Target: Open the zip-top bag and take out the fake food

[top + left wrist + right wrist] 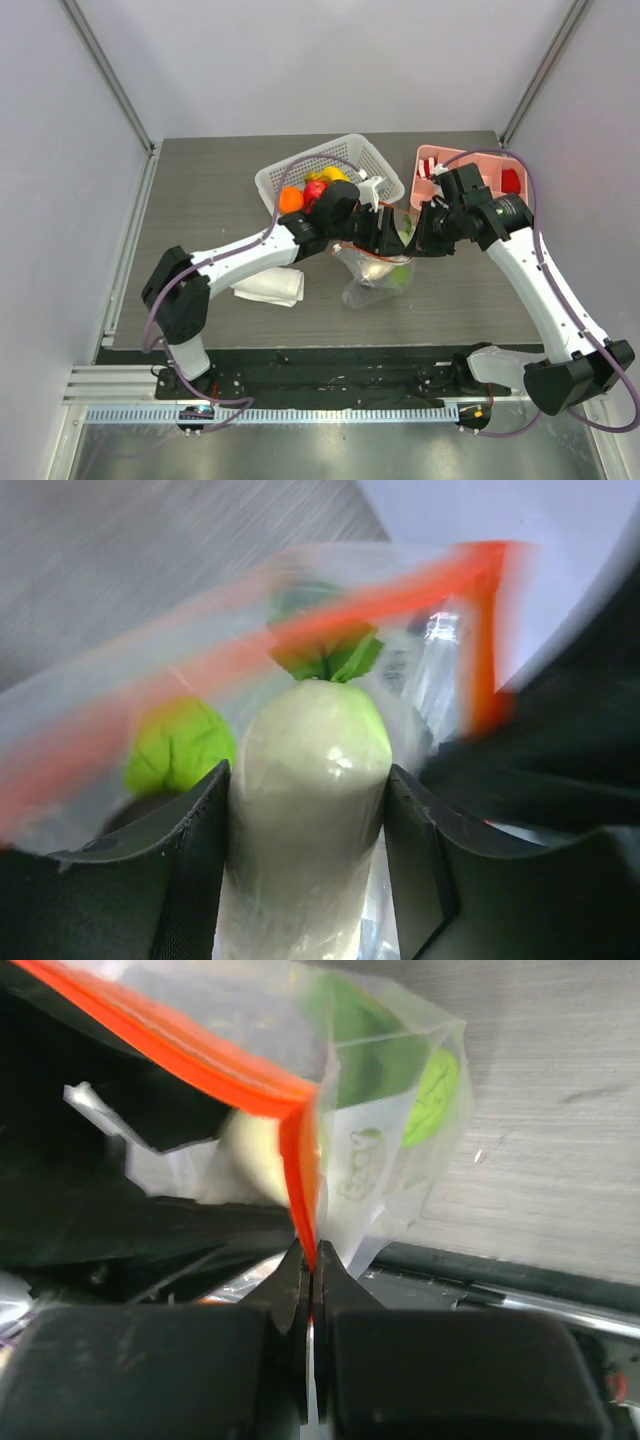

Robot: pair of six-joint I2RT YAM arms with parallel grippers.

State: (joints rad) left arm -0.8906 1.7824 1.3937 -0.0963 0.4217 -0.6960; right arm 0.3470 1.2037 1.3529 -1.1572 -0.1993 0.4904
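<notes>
Left pincer [306,815] grasps white radish [315,735] inside zip-top bag [150,670]; right pincer [312,1260] pinches its rim.

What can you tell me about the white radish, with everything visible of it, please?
The white radish is a smooth, glossy toy of creamy plastic, plump and cylindrical, its rounded shoulder tinted pale green, with a tuft of green leaves on top. The left hand grips it, one finger pressing each flank. Its leafy end sits at the open mouth of the zip-top bag, among clear film and the orange zip strip; its lower end is out of view.
</notes>
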